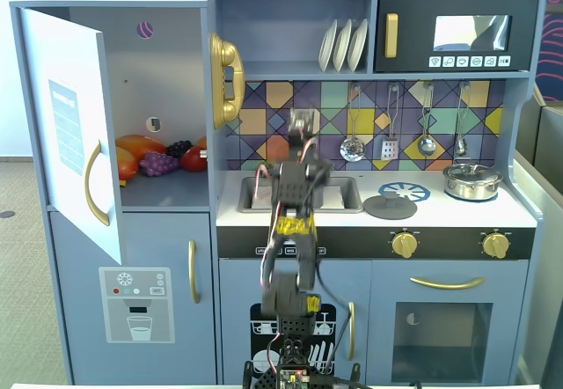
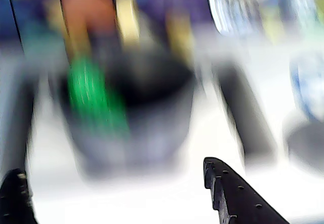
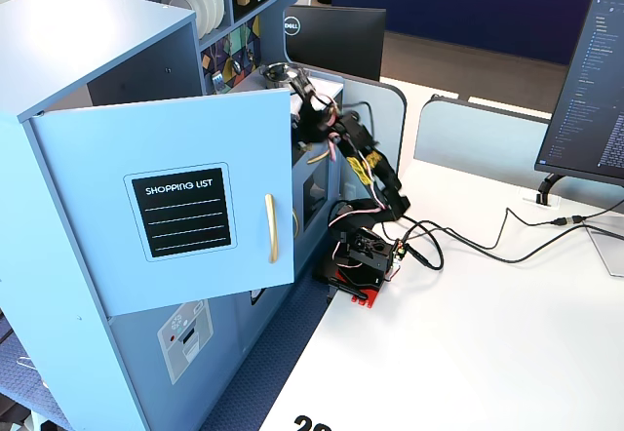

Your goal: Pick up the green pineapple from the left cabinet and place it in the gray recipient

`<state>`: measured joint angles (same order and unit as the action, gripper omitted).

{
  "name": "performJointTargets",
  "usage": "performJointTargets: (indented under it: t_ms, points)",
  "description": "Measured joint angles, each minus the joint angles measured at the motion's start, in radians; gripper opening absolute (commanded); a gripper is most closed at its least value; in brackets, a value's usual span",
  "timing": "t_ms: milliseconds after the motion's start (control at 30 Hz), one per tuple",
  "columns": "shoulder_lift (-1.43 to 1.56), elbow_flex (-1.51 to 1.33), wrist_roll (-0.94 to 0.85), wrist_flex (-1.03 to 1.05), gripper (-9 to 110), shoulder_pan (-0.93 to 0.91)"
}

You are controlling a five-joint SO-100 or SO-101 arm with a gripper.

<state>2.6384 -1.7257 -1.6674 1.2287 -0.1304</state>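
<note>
Pineapple (image 2: 93, 95), one, above one pot (image 2: 152, 127)

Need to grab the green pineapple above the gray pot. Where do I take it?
Probably the upper end of the green pineapple, coming from above: it is in the air over the left front rim of the gray pot in the wrist view, so the pot blocks approaches from below. Blur hides detail.
</note>
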Motion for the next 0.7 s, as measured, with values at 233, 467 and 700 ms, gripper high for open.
performJointTargets:
  t_ms: [233, 467, 700]
  points:
    - [0.308, -0.439, 0.018, 0.143, 9, 0.014]
    - [0.439, -0.956, 0.086, -0.035, 0, 0.032]
    - [0.489, -1.246, 0.169, -0.123, 0, 0.044]
